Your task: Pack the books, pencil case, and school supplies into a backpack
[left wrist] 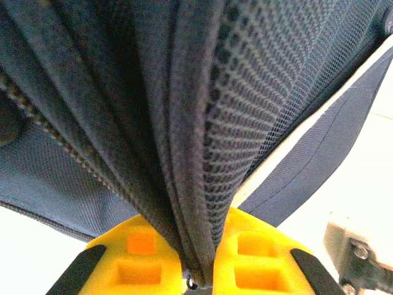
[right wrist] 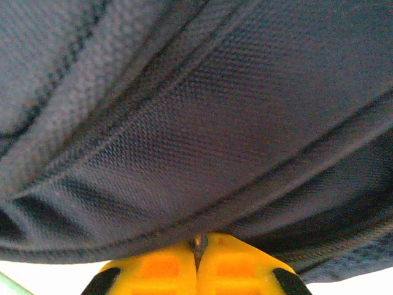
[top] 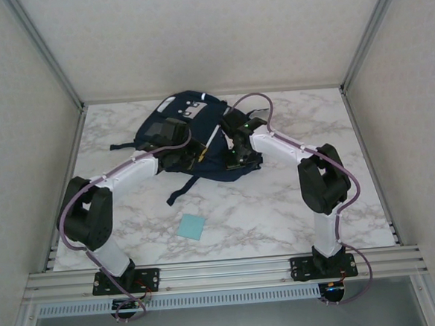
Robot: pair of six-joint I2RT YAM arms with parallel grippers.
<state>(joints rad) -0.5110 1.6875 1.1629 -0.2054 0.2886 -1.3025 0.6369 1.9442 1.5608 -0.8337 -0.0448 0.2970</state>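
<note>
Top external: both arms bent forward, converging on backpack, far-centre surface. Zipper edge pinched in left end effector; fabric fold nipped by right end effector. Near surface open, light-blue pad there.

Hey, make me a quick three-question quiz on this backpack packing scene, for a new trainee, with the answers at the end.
1. True or false: the left gripper is clamped on a fold of the backpack.
2. What lies on the table, outside the backpack? A) lime green book B) light-blue pad C) pencil case
3. Fill in: the right gripper is ____ (open/shut).
Key: 1 true; 2 B; 3 shut.
</note>
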